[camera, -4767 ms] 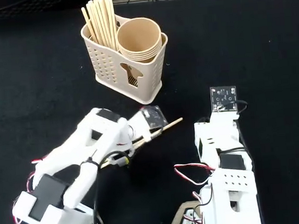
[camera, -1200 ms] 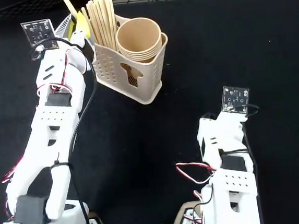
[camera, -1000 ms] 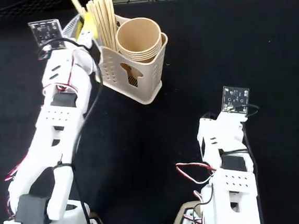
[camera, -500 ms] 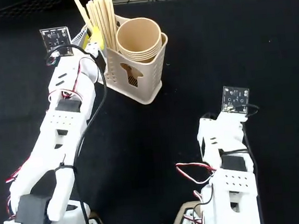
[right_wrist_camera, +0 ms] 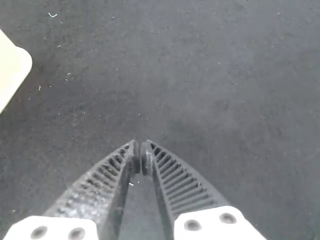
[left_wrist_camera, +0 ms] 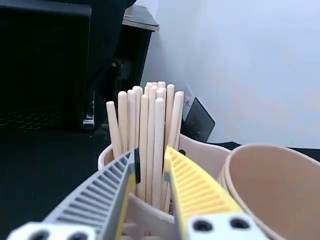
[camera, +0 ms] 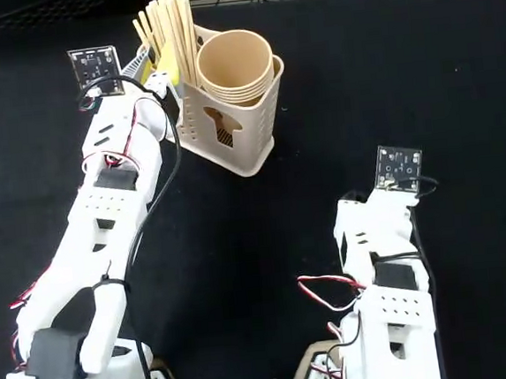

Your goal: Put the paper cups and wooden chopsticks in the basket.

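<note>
A beige perforated basket (camera: 230, 129) stands at the back of the black table. It holds a bundle of wooden chopsticks (camera: 168, 33) upright in its left compartment and a stack of paper cups (camera: 235, 62) in its right one. My left gripper (camera: 155, 58) sits at the basket's left rim. In the left wrist view this left gripper (left_wrist_camera: 151, 154) is slightly open, its grey and yellow fingers either side of the chopsticks (left_wrist_camera: 150, 125), with a cup (left_wrist_camera: 270, 180) beside them. My right gripper (right_wrist_camera: 140, 157) is shut on nothing, low over the bare table.
The right arm (camera: 379, 258) rests folded at the front right, well away from the basket. A basket corner (right_wrist_camera: 10, 70) shows at the edge of the right wrist view. Black tabletop (camera: 402, 70) spreads around the basket.
The left arm carried a chopstick from the table up to the basket. Half a second ago it stuck up above the bundle; now it has dropped in among the others. The right arm stayed still.
</note>
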